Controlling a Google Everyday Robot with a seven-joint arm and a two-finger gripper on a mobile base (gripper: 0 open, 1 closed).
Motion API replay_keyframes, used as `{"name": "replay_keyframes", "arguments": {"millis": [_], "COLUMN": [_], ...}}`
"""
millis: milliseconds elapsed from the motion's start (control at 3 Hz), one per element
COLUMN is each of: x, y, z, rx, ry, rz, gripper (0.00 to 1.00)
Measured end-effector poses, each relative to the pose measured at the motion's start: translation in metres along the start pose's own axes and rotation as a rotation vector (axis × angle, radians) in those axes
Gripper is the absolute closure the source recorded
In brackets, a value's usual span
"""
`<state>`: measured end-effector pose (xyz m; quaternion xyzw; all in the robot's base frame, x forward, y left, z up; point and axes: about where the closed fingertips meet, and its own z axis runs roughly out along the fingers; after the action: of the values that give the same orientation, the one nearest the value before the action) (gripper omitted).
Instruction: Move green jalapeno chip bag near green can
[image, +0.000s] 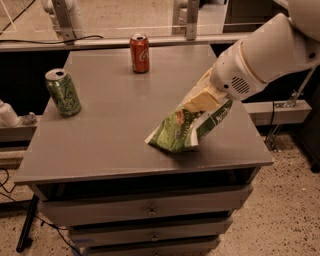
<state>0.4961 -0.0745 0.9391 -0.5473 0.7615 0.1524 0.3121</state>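
One bag (182, 130), tilted on the right of the table (110, 135), upper end in the air, lower corner touching the top. My gripper (202, 100), fingers clamped on its upper end. One green can (62, 92), upright near the left edge, well apart. One red can (139, 52), upright at the back.

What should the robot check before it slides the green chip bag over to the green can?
1. Gripper over the table's right side, shut on the crinkly light-green foil chip bag: ok.
2. Chip bag lifted clear of the grey table: not ok, its lower end touches the top.
3. Small green can with the silver top upright at the left: ok.
4. Red cola can off the line from chip bag to green can: ok, it stands at the back.
5. Chip bag near green can: not ok, they are far apart.
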Motion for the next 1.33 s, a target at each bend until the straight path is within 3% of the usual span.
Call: {"name": "replay_keyframes", "arguments": {"millis": [667,1000,1333], "x": [-0.063,-0.064,-0.066], "y": [0.011,0.011,0.013], "z": [0.013,0.014,0.013], "rx": [-0.034,-0.034,-0.033], "ry": [-0.1,-0.1,-0.1], "rz": [0.054,0.061,0.057], "gripper": [1.0,1.0,0.82]}}
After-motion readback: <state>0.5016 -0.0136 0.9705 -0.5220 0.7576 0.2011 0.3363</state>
